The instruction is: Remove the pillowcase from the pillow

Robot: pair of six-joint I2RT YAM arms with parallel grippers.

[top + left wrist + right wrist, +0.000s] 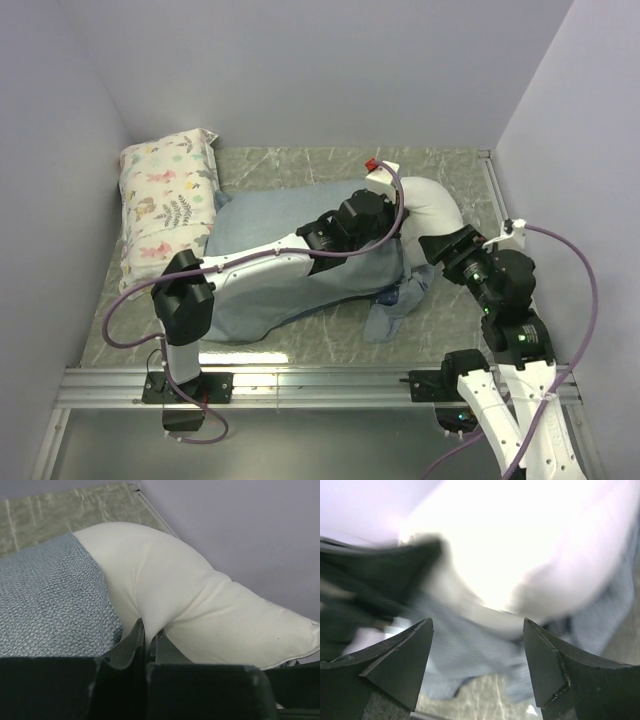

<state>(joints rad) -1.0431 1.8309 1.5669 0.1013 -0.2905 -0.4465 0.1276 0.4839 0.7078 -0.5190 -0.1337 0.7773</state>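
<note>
From above, the pillowcase (pixel 255 225) lies with its long axis slanting from the near left to the far right of the tabletop (pixel 300 165). The pillow (pixel 430 200) pokes bare from the case's right-hand mouth, with most of its length inside the case. The left gripper (pixel 385 238) reaches across the blue cloth to that exposed end. The right gripper (pixel 432 250) sits just beside it on the near side, above a loose bunch of blue cloth. A floral pillow (pixel 165 200) lies well apart at the far left.

At the left wrist, the left gripper (pixel 146 652) has its jaws pressed together on a fold of the pillow (pixel 200 605), right at the edge of the pillowcase (pixel 45 595). The case lies to the left of the pinch and the bare end runs off to the right.

At the right wrist, the picture is blurred. The right gripper (pixel 477 655) has its jaws spread wide and holds nothing. Blue pillowcase (pixel 470 645) lies straight ahead between them, and the glaring white pillow (pixel 520 545) is above it. With the pillow pinned by the left arm, the right arm looks set to seize the bare end of the pillow.
</note>
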